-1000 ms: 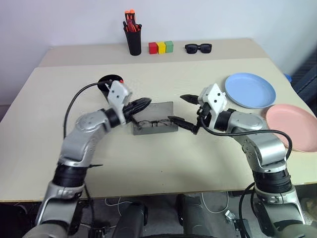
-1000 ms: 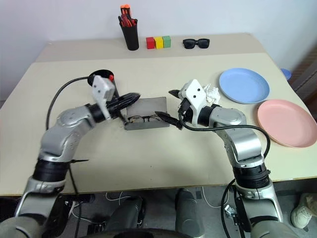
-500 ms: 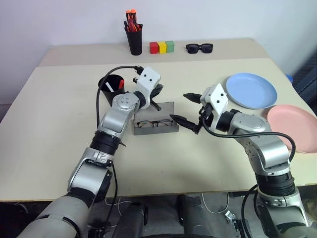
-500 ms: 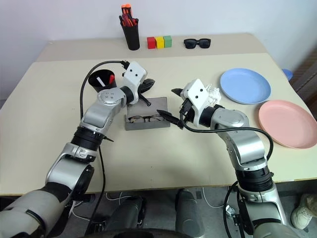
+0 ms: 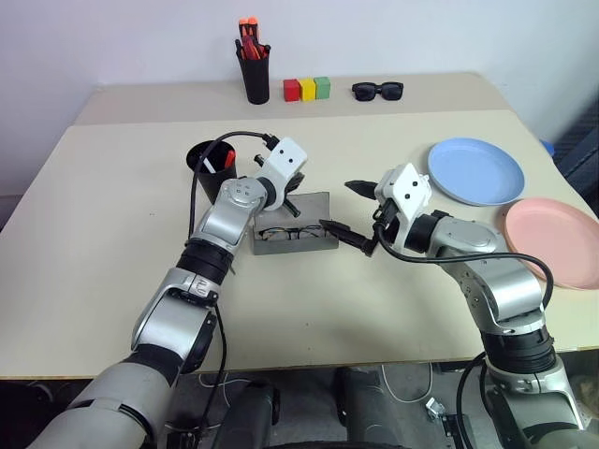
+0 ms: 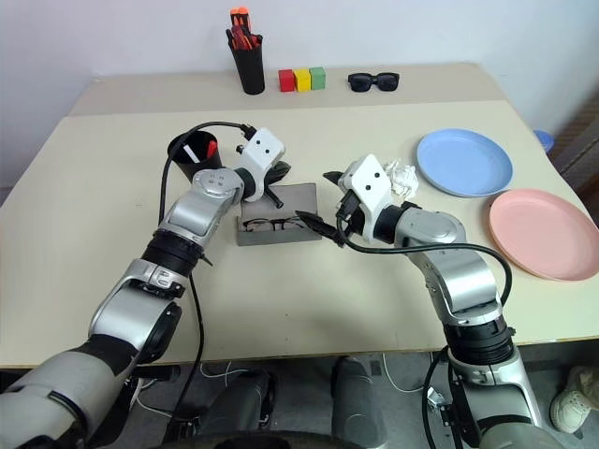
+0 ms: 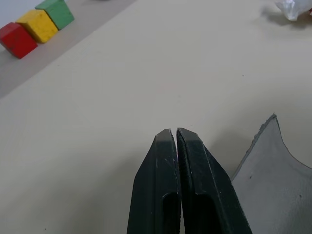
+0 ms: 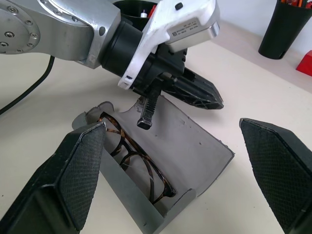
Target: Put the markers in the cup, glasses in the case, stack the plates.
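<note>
Beige table [image 5: 112,309] against a plain white wall. My left gripper [image 7: 176,134], fingers pressed together and empty, hovers over the open case [image 8: 195,146]; my right gripper [image 5: 348,208] stands wide, empty. Right wrist view shows the glasses [image 8: 139,158] lying inside; left wrist view shows coloured blocks [image 7: 36,24].

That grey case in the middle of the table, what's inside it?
The grey case lies open with the tortoiseshell-framed glasses in its trough. Its front wall covers the lower edge of the frames; the closed left gripper hovers above the lid.
</note>
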Motion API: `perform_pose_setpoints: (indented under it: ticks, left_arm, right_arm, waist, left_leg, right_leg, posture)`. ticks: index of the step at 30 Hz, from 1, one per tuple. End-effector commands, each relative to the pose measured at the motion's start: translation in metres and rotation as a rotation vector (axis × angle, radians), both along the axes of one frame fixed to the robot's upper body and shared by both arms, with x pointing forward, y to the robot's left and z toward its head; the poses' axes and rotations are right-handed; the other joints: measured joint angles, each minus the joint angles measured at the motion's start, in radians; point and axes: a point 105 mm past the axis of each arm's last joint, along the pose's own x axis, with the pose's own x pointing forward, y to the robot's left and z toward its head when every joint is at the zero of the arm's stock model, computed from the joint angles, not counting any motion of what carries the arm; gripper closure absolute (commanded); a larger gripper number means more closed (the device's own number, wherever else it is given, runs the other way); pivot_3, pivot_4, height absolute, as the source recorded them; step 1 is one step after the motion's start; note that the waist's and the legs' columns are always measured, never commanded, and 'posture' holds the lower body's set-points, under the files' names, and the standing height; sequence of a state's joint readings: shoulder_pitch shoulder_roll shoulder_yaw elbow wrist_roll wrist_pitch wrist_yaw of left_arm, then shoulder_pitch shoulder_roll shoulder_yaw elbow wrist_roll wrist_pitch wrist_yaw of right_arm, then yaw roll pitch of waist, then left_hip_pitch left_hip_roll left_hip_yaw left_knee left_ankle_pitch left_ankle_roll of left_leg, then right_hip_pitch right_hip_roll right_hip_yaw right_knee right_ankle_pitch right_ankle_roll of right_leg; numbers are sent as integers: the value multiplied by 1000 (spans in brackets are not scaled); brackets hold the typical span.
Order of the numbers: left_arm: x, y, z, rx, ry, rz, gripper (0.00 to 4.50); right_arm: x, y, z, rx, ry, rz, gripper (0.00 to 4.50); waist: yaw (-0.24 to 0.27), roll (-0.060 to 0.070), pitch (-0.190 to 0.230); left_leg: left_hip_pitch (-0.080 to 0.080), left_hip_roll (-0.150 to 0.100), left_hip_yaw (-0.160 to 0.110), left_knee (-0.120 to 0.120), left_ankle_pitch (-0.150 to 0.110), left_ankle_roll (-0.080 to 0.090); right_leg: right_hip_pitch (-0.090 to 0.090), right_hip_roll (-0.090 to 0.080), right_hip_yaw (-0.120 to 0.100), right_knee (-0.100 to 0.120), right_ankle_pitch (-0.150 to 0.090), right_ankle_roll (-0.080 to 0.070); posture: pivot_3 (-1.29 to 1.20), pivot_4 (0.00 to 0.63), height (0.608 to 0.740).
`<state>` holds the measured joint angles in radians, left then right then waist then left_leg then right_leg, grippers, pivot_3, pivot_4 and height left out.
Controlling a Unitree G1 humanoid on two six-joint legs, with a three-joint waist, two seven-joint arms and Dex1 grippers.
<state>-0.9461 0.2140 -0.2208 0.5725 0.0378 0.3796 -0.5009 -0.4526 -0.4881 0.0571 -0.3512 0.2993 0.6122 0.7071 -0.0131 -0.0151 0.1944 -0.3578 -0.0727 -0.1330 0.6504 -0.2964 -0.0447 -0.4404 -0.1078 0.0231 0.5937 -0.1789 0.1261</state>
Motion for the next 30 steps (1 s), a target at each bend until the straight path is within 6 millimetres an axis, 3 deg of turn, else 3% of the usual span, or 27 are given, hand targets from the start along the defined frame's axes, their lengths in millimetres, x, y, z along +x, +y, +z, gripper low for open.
perform_pose_setpoints:
  ticks: [1, 16, 25, 30]
  left_arm:
    - [-1, -3, 8, -3, 11, -21, 4423]
    - [-12, 1, 16, -55, 99, -48, 4423]
    - [-5, 14, 23, -59, 79, 6, 4423]
    - [1, 23, 14, 68, 46, 27, 4423]
  right_arm:
    - [-6, 6, 11, 5, -54, 25, 0]
    - [-6, 8, 11, 3, -62, 28, 0]
    - [-5, 10, 10, 2, -66, 32, 0]
    - [-7, 11, 9, 2, -66, 35, 0]
  waist:
    - [0, 0, 0]
    - [-1, 0, 0]
    - [0, 0, 0]
    - [-1, 0, 0]
  left_leg:
    - [0, 0, 0, 0, 0, 0]
    - [0, 0, 0, 0, 0, 0]
    - [0, 0, 0, 0, 0, 0]
    - [0, 0, 0, 0, 0, 0]
  right_leg:
    - [0, 0, 0, 0, 0, 0]
    - [0, 0, 0, 1, 0, 0]
    - [0, 0, 0, 1, 0, 0]
    - [0, 0, 0, 1, 0, 0]
  posture:
    - [0, 150, 740]
    - [0, 150, 740]
    - [0, 150, 740]
    - [0, 150, 740]
